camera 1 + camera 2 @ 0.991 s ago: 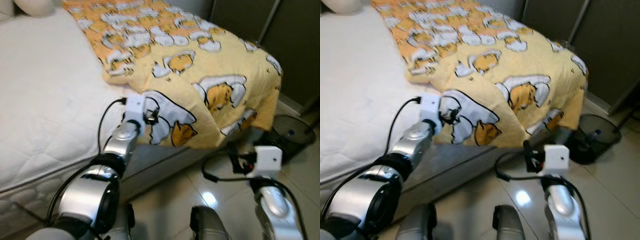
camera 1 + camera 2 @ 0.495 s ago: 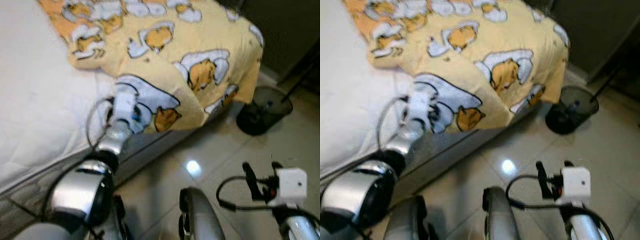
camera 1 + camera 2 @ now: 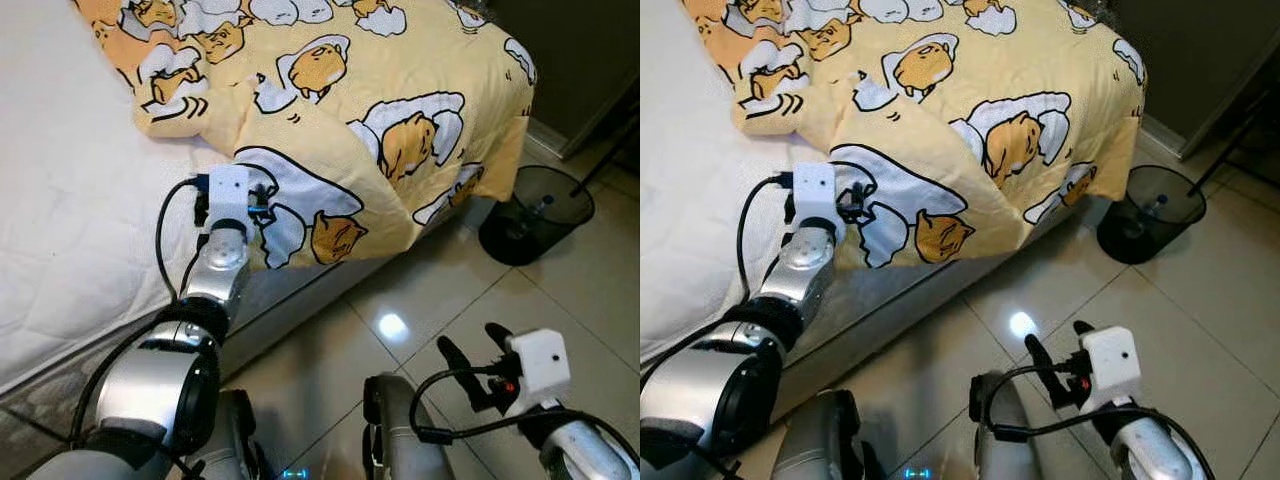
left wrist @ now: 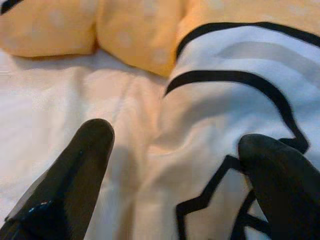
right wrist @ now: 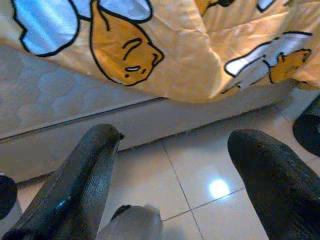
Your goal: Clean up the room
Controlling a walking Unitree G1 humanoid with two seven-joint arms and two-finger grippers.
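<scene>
A yellow blanket (image 3: 380,110) printed with cartoon egg figures lies rumpled over the foot of a bed and hangs over its corner. My left gripper (image 3: 262,203) reaches to the blanket's edge on the white mattress (image 3: 70,200). In the left wrist view its open fingers (image 4: 75,165) straddle a fold of the blanket (image 4: 235,100) and bare sheet. My right gripper (image 3: 472,348) hovers low over the tiled floor, open and holding nothing. In the right wrist view it faces the bed's side and the hanging blanket (image 5: 165,60).
A black mesh bin (image 3: 535,215) stands on the glossy tile floor (image 3: 600,290) beside the bed's corner. A dark cabinet front (image 3: 590,50) rises behind the bin. My own legs show at the bottom between the arms.
The view has swung and steadied. My right gripper has drawn back from the blanket's hanging edge and sits lower, over the floor. The left gripper stays at the blanket's edge.
</scene>
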